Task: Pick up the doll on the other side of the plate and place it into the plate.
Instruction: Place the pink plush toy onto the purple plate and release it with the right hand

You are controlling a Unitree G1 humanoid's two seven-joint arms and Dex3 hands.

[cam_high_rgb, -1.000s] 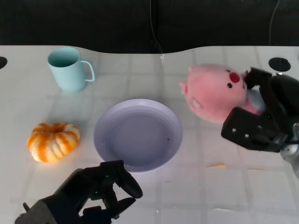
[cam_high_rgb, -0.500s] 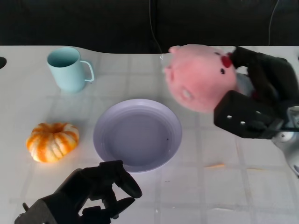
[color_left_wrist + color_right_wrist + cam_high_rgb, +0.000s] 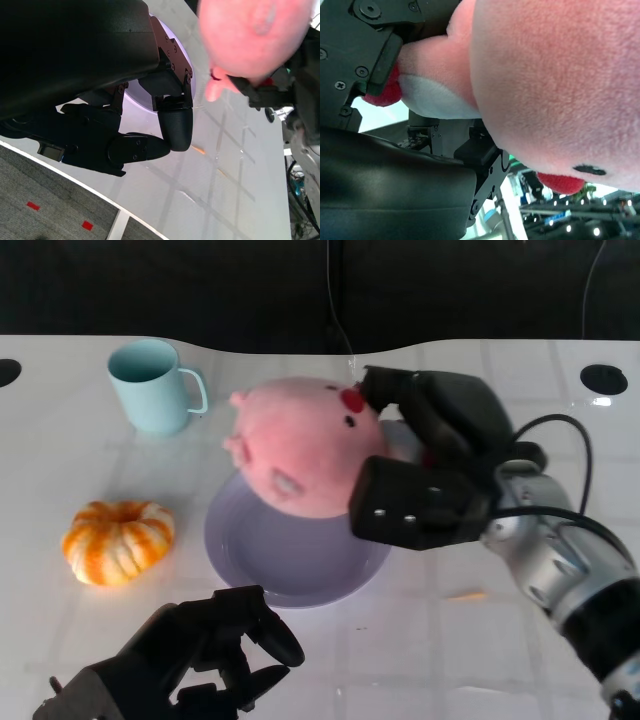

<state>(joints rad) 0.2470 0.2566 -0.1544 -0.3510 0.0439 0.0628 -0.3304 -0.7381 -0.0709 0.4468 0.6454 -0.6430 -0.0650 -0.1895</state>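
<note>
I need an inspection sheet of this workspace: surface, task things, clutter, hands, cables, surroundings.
Surface: white table, faint grid lines.
Job's things: pink doll held over the lavender plate; contact with the plate cannot be told.
Clutter: blue mug, orange pumpkin, small orange scrap.
Hands: right hand grips the doll; left hand curled, holding nothing.
Cables: black cable at the right wrist.
Surroundings: dark backdrop beyond the table.

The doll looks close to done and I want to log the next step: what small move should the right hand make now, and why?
Probably lower and then let go. The right hand grips the pink doll over the far part of the plate, apparently not yet resting in it. The left hand sits near the plate's front rim, clear of the drop.
</note>
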